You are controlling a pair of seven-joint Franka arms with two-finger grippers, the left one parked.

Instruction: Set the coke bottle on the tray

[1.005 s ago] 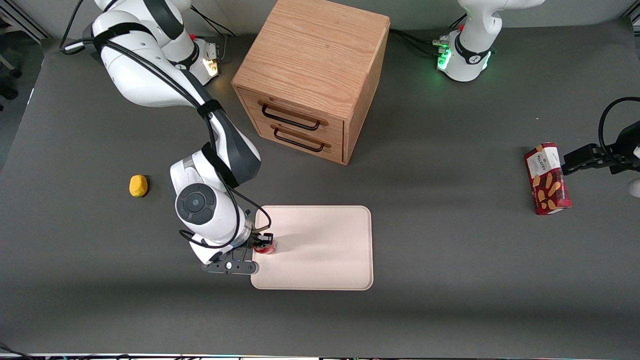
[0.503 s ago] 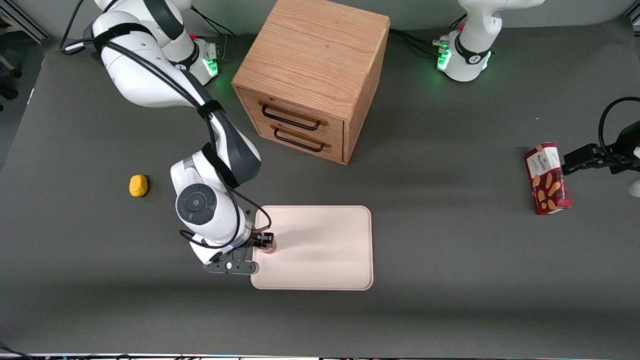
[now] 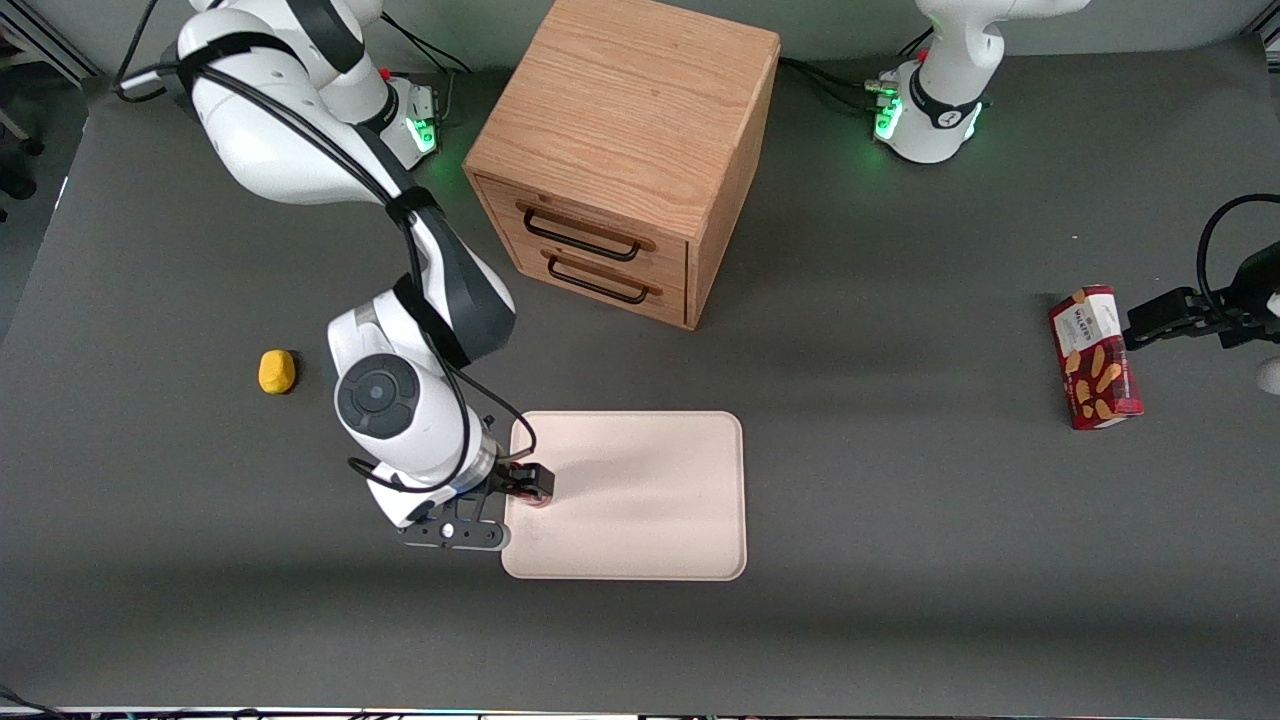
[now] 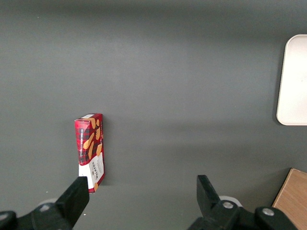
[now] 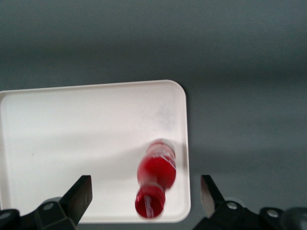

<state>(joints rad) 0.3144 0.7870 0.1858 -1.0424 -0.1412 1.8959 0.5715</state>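
Coke bottle (image 5: 156,179) stands on the tray (image 5: 72,143), just inside the short edge toward the working arm's end. Gripper (image 5: 146,199) above it, fingers (image 5: 79,196) spread wide, not touching the bottle. In the front view the gripper (image 3: 527,485) covers most of the bottle.
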